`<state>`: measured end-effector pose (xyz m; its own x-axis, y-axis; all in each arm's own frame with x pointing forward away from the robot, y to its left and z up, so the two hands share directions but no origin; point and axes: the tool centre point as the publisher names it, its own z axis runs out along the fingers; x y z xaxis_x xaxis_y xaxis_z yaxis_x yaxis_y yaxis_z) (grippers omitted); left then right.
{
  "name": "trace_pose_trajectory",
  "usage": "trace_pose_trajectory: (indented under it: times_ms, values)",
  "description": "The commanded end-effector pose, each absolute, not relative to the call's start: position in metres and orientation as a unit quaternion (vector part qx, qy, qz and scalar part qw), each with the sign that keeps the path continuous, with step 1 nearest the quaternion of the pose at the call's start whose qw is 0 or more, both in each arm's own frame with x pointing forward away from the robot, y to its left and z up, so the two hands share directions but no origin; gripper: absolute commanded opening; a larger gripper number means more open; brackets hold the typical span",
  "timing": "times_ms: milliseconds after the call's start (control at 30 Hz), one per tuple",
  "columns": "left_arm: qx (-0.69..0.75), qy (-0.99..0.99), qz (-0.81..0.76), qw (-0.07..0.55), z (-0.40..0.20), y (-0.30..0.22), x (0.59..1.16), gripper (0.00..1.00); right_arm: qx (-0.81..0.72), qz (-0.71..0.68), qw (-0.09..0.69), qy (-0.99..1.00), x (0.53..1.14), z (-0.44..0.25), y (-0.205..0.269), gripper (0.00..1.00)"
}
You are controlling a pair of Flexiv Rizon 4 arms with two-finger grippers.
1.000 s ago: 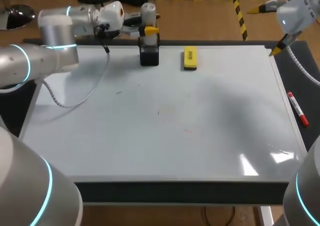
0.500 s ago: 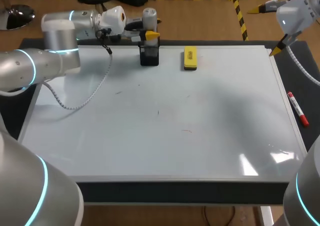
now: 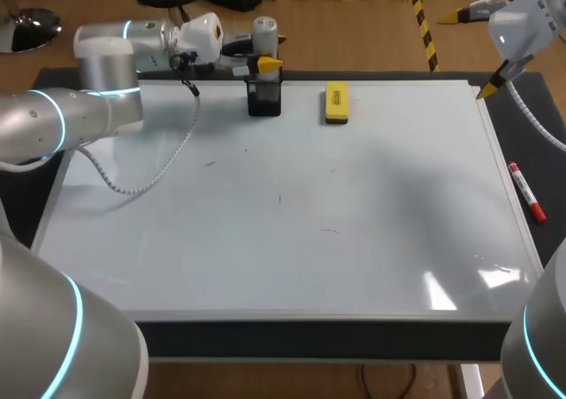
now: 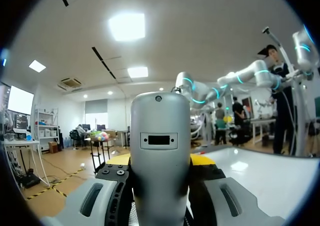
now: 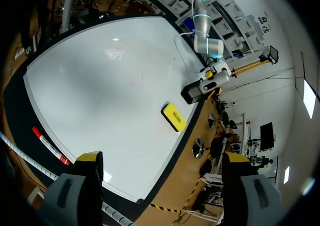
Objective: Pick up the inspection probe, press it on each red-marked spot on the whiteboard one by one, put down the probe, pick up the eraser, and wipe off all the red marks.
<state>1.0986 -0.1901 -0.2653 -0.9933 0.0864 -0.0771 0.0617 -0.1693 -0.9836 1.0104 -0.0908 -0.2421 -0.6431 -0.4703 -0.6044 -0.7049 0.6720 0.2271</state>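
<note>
The inspection probe (image 3: 263, 33), a silver cylinder, stands upright over its black holder (image 3: 264, 99) at the whiteboard's far edge. My left gripper (image 3: 263, 63) is shut on it from the side. In the left wrist view the probe (image 4: 160, 151) fills the gap between the fingers. A yellow eraser (image 3: 336, 103) lies just right of the holder. The whiteboard (image 3: 292, 240) bears only a few faint small marks (image 3: 330, 232). My right gripper (image 3: 489, 88) hangs open above the board's far right corner. From there it looks down on the eraser (image 5: 174, 117) and the probe (image 5: 215, 79).
A red marker (image 3: 526, 193) lies on the dark mat beside the whiteboard's right edge, also in the right wrist view as the red marker (image 5: 50, 145). My left arm's coiled cable (image 3: 159, 173) hangs over the board's left part.
My left gripper with the probe has sunk a little toward the holder and its arm has shifted slightly. The right arm has not moved.
</note>
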Motion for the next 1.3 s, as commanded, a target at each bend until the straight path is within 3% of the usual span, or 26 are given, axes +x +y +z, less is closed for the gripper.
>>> trace_pose_trajectory:
  times_ms: [33, 567, 700, 733, 767, 800, 1300]
  values:
    - [-0.057, -0.644, 0.763, 0.008, -0.269, -0.192, 1.100, 0.00, -0.336, 0.227, 0.256, 0.877, 1.011, -0.242, -0.091, 1.00]
    - [-0.049, -0.649, 0.759, 0.006, -0.273, -0.193, 1.102, 0.00, -0.336, 0.227, 0.256, 0.877, 1.011, -0.242, -0.091, 1.00]
    - [-0.049, -0.650, 0.759, 0.005, -0.273, -0.193, 1.101, 0.47, -0.336, 0.227, 0.256, 0.877, 1.011, -0.242, -0.091, 1.00]
    - [-0.048, -0.650, 0.758, 0.005, -0.272, -0.193, 1.101, 0.67, -0.336, 0.227, 0.256, 0.877, 1.011, -0.242, -0.091, 1.00]
    - [-0.048, -0.650, 0.758, 0.004, -0.272, -0.193, 1.101, 0.96, -0.336, 0.227, 0.256, 0.877, 1.011, -0.242, -0.091, 1.00]
    - [-0.049, -0.650, 0.758, 0.004, -0.272, -0.193, 1.101, 1.00, -0.336, 0.227, 0.256, 0.877, 1.011, -0.242, -0.091, 1.00]
    - [-0.022, -0.676, 0.736, -0.014, -0.257, -0.189, 1.096, 1.00, -0.336, 0.227, 0.256, 0.877, 1.011, -0.242, -0.091, 1.00]
